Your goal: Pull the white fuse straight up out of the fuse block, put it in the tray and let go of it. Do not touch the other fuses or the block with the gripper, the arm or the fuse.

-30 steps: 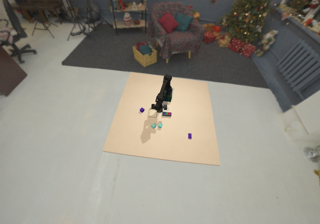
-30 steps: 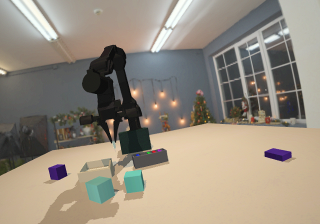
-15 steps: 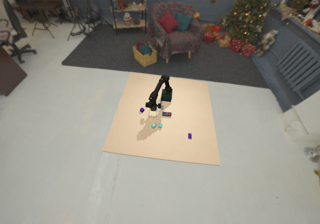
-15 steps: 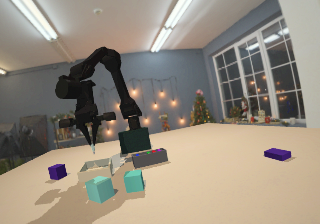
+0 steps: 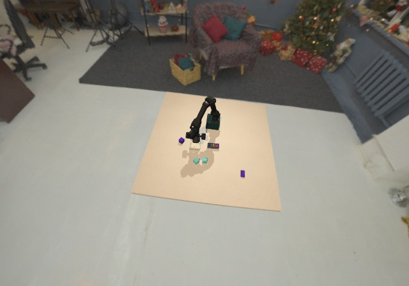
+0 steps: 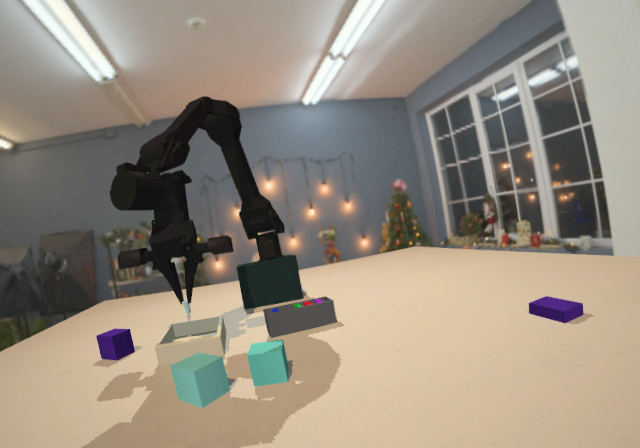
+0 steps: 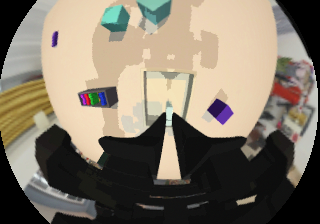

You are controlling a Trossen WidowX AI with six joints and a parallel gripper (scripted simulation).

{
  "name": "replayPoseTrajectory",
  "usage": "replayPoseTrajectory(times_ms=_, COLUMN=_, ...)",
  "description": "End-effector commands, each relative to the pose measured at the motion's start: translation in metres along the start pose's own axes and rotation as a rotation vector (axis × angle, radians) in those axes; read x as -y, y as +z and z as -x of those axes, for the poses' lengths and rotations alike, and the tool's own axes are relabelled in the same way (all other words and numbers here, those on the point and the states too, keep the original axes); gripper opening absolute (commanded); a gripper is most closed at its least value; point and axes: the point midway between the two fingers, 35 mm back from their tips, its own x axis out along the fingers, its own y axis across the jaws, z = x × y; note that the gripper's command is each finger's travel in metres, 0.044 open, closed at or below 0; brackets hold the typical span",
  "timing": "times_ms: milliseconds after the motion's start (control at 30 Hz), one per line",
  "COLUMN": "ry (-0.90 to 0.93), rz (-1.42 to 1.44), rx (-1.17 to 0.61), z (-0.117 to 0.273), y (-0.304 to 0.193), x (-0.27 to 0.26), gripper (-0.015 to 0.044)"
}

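The counter [image 6: 439,340] runs off the exterior view's near edge. The arm [image 6: 227,159] arches from its base toward the counter's left edge, wrist pointing down over the tray [image 6: 192,338]. The fingers [image 6: 178,290] pinch the white fuse [image 6: 186,309], small and hard to make out, just above the tray.

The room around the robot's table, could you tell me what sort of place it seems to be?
Probably a living room or studio dressed for Christmas: a decorated tree with wrapped presents, an armchair, and light stands.

White fuse [image 6: 186,308], beige tray [image 6: 192,341].
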Motion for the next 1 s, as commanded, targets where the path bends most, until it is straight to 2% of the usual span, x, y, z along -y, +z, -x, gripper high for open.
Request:
replayPoseTrajectory(times_ms=0, ry=0.001, rz=0.007, rx=-0.007, z=-0.008, y=-0.002, x=0.000, gripper=0.0000)
replayPoseTrajectory(times_ms=367, ry=0.001, rz=0.007, rx=-0.008, z=-0.022, y=-0.003, x=-0.001, gripper=0.0000)
replayPoseTrajectory(times_ms=767, ry=0.001, rz=0.000, rx=-0.002, z=-0.018, y=-0.001, x=-0.001, gripper=0.0315)
replayPoseTrajectory(times_ms=900, ry=0.001, rz=0.006, rx=-0.007, z=0.016, y=-0.002, x=-0.001, gripper=0.0330)
replayPoseTrajectory(times_ms=967, ry=0.001, rz=0.007, rx=-0.007, z=0.019, y=-0.002, x=-0.001, gripper=0.0330)
